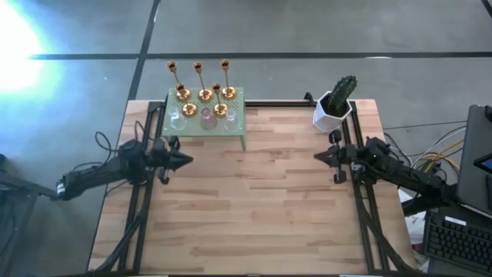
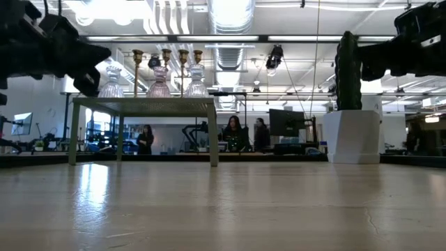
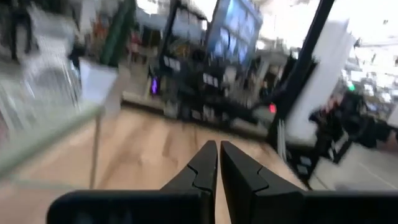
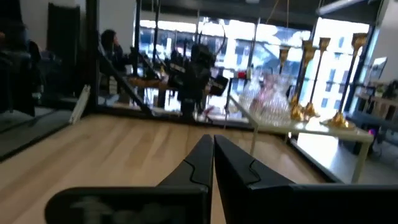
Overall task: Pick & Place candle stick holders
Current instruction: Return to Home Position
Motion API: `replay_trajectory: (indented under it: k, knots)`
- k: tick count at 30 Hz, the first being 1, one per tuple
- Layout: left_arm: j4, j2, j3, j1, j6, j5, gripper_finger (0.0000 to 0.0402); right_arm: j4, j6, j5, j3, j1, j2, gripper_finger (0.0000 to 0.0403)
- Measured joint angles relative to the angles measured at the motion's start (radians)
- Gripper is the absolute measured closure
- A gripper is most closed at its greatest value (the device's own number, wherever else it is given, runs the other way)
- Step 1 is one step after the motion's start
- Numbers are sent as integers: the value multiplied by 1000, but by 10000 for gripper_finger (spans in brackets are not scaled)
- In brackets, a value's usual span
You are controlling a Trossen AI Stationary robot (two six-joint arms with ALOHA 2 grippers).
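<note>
Gold candlesticks (image 1: 205, 95): five, upper middle of the high view. The low view shows only four tops clearly. Glass holders (image 1: 207, 119): three, in a row just below the gold ones in the high view, and three again in the low view. Green shelf (image 1: 239, 108): one. Cactus (image 1: 344, 90): one, in one white pot (image 1: 330, 114), upper right. Wooden table (image 1: 254, 208): one. Arms: two, one gripper each, with the left gripper (image 1: 187, 161) mid-left and the right gripper (image 1: 318, 157) mid-right. Keyboard (image 1: 453, 242): one, lower right corner. People (image 2: 233, 134) in the low view's background, centre: looks like three, too small to be sure.
</note>
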Motion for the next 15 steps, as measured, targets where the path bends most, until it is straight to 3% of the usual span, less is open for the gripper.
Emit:
replay_trajectory:
  k: [7,15]
  knots:
    - [-42,3,0,-101,-2,-13,378,-13,0,0,0,0,3,394]
    - [-48,3,0,-113,-2,-14,378,-12,0,0,0,0,15,394]
